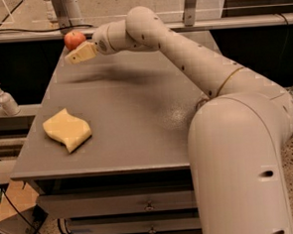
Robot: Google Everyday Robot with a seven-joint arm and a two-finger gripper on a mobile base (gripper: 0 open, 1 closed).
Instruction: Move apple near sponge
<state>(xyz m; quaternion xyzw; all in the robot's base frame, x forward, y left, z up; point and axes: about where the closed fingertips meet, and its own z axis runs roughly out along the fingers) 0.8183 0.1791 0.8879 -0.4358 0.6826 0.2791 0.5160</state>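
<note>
The apple (73,39) is small, round and red-orange, and sits at the far left corner of the grey table (136,114). My gripper (73,57) is at the end of the arm stretched across the table. It hovers just in front of and below the apple, close to it or touching it. The pale yellow sponge (67,129) with wavy edges lies flat near the table's front left corner, far from the apple and the gripper.
A white soap dispenser (5,100) stands on a lower shelf left of the table. My arm's large white body (238,148) covers the table's right side. Drawers (117,205) sit under the tabletop. A metal rail (190,24) runs behind the table.
</note>
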